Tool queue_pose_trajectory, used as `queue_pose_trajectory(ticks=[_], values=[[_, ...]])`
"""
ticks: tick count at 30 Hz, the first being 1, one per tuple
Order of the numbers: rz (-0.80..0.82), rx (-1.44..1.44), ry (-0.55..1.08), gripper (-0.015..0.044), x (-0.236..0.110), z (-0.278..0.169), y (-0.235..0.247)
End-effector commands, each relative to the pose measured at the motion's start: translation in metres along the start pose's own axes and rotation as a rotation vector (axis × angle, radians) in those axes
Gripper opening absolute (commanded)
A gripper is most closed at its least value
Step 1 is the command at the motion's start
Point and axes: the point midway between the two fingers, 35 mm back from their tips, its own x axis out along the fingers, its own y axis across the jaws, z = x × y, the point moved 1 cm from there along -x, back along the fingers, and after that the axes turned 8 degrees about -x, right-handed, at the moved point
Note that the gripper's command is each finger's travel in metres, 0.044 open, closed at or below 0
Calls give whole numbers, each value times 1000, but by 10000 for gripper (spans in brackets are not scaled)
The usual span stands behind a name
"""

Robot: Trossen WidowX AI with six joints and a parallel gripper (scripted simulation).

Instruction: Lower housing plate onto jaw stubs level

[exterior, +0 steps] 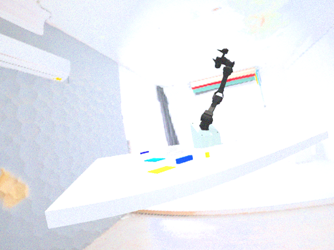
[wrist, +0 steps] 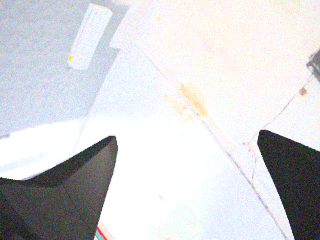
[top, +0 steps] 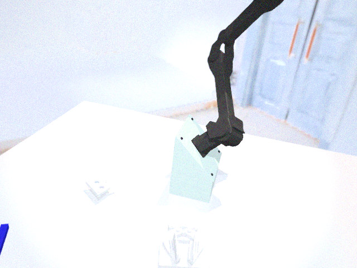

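Note:
A white jaw assembly (top: 175, 250) with two upright jaw-like parts stands on a pale base at the bottom middle of the top view; it is washed out. A small white block (top: 97, 187) with two round holes in its top lies to its upper left. Which of these pale parts is the housing plate, and whether it sits level on the stubs, I cannot tell. My gripper (exterior: 216, 54) (wrist: 191, 140) is open and empty, raised high above the table and far from the parts. The wrist view shows only walls and ceiling between the fingers.
The arm rises from a mint-green pedestal (top: 190, 178) (exterior: 206, 140) behind the jaw assembly. The exterior view shows a blue block (exterior: 184, 159), a cyan tile (exterior: 154, 159), a yellow tile (exterior: 162, 169), a small yellow block (exterior: 207, 155) and a dark blue bar (exterior: 144, 152) on the white table (exterior: 86, 195).

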Motion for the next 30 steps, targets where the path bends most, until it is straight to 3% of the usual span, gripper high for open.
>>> queue_pose_trajectory(ticks=[1, 18, 30], values=[[-35, -106, 47, 440, -12, 1, -26], [-110, -455, 223, 440, -49, 7, -99], [-165, -745, 325, 440, -81, 36, -153]])
